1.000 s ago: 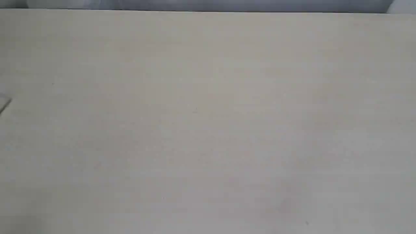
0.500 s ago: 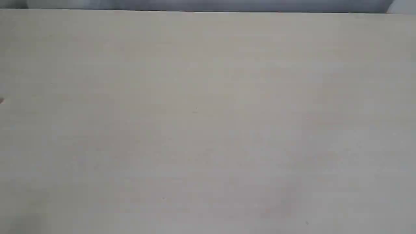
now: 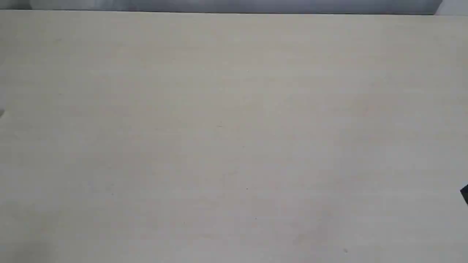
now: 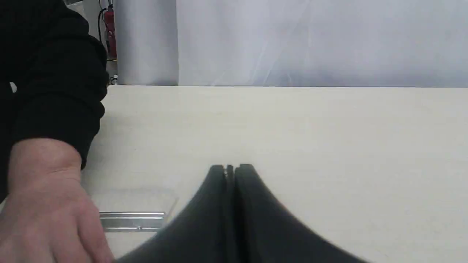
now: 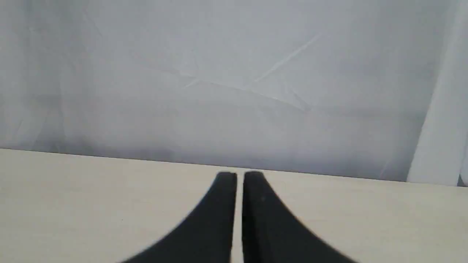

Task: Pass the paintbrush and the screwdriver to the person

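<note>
The paintbrush lies flat on the table in the left wrist view; its silver ferrule [image 4: 132,221] and pale bristles [image 4: 135,200] show, and the handle is hidden under the person's hand [image 4: 44,208]. A dark sleeve cuff [image 4: 60,109] covers the wrist. My left gripper [image 4: 229,168] is shut and empty, beside the brush and not touching it. My right gripper [image 5: 236,176] is shut with a thin slit between its fingers and holds nothing. A dark sliver of it [image 3: 464,193] pokes in at the exterior view's right edge. The screwdriver is out of view.
The pale table [image 3: 234,138] fills the exterior view, with no tool on the part seen there. A white curtain [image 5: 234,80] hangs behind the table's far edge. A red item with cables [image 4: 109,33] stands beyond the table's corner.
A grey object at the exterior view's left edge has slid mostly out of frame. A dark tip has come in at the right edge.
</note>
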`<state>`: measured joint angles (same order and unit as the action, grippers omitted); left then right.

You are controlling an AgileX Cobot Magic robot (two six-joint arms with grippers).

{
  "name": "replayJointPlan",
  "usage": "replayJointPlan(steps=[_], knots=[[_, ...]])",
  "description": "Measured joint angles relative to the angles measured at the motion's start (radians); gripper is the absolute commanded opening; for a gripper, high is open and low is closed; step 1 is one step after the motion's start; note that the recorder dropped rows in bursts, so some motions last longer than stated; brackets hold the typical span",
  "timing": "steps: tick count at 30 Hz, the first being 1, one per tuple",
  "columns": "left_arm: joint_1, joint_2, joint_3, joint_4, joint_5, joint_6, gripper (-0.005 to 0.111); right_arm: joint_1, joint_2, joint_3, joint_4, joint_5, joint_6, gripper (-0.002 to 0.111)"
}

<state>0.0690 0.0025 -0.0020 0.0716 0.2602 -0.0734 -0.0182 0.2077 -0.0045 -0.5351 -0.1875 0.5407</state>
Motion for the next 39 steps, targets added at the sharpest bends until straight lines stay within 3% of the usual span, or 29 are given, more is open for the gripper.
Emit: replayJointPlan(steps=[9,17,39], knots=[[0.0,0.0,0.0,0.0,0.0,0.0,0.0,0.0,0.0,0.0,0.019,0.008,-0.027,0.005],[0.0,0.0,0.0,0.0,0.0,0.0,0.0,0.0,0.0,0.0,0.381,0.035,-0.399,0.005],[0.0,0.0,0.0,0.0,0.0,0.0,0.0,0.0,0.0,0.0,0.502,0.047,-0.524,0.005]])
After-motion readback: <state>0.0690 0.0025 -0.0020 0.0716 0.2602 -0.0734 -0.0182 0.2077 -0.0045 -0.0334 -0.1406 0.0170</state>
